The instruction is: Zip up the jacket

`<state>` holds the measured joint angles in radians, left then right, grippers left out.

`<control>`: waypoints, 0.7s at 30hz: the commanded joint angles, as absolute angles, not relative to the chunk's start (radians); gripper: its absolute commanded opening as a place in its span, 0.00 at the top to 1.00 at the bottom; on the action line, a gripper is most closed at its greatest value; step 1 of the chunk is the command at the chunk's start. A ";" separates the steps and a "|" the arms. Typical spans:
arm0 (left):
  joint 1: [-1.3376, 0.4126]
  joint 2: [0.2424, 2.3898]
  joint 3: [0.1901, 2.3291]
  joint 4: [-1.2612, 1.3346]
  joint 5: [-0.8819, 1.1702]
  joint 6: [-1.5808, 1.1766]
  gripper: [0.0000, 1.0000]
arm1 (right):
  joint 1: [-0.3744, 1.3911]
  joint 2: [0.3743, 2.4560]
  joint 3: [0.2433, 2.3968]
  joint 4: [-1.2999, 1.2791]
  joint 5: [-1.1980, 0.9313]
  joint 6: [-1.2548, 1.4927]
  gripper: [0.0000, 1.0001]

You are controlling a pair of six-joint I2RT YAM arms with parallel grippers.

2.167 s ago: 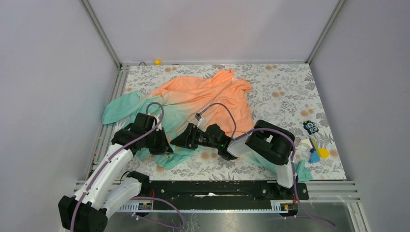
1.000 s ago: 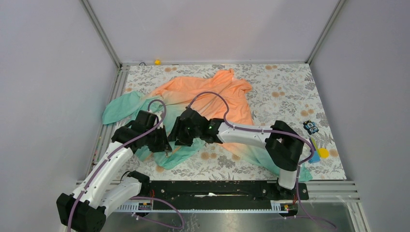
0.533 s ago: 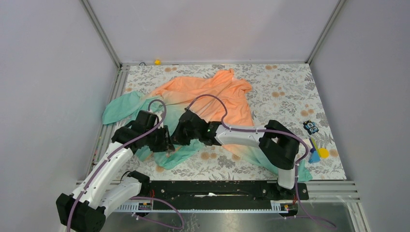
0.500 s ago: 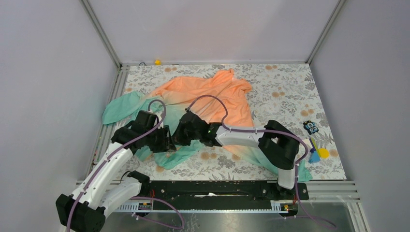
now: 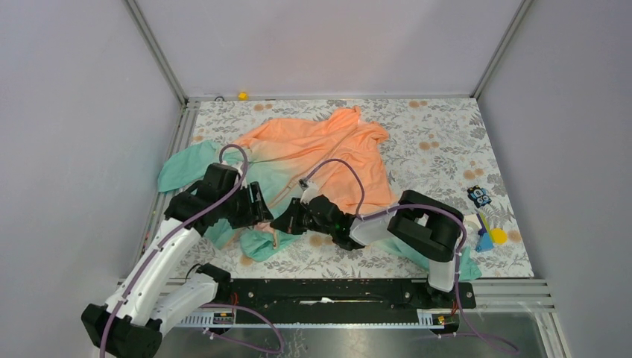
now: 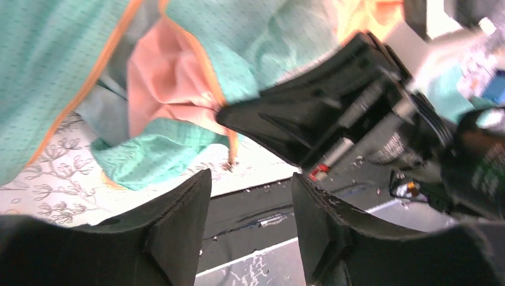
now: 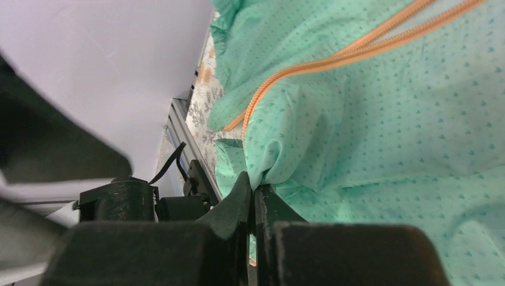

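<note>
The jacket (image 5: 320, 142) lies spread on the flowered table, orange at the far end and teal at the near hem (image 5: 257, 242), which is bunched up. My right gripper (image 5: 283, 222) is low at that hem, shut on a fold of teal fabric (image 7: 280, 161) right below the orange zipper (image 7: 357, 47). My left gripper (image 5: 261, 210) hovers just left of it, open with nothing between its fingers (image 6: 178, 226). In the left wrist view the teal cloth (image 6: 59, 59) with the zipper edge and the pink lining hangs above, beside the black right gripper (image 6: 321, 125).
Small toys lie at the table's right edge: a dark blue one (image 5: 478, 196) and a blue and yellow one (image 5: 492, 237). A tiny yellow object (image 5: 242, 95) sits at the far rail. The black mounting rail (image 5: 335, 291) runs along the near edge.
My right gripper moved down a little and shut on the teal fabric. My left gripper opened, let go of the cloth and lifted slightly.
</note>
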<state>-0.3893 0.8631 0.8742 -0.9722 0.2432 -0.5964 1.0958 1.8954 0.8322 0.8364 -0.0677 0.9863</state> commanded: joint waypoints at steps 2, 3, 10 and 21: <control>-0.342 1.005 0.984 -1.023 -0.017 -0.591 0.38 | 1.094 1.857 0.771 1.125 -0.024 0.908 1.00; -0.313 1.037 1.000 -1.035 -0.052 -0.575 0.38 | 1.094 1.859 0.765 1.128 -0.020 0.909 1.00; -0.209 1.077 0.998 -0.928 0.092 -0.514 0.41 | 1.094 1.913 0.606 1.645 -0.055 0.779 1.00; -0.207 0.762 0.959 -0.834 0.119 -0.543 0.30 | 1.148 1.810 0.754 1.341 0.128 0.514 1.00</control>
<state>-0.2104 0.7784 0.9428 -0.8879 0.0708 -0.5430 1.1202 1.8923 0.7124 1.3750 0.0093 0.6357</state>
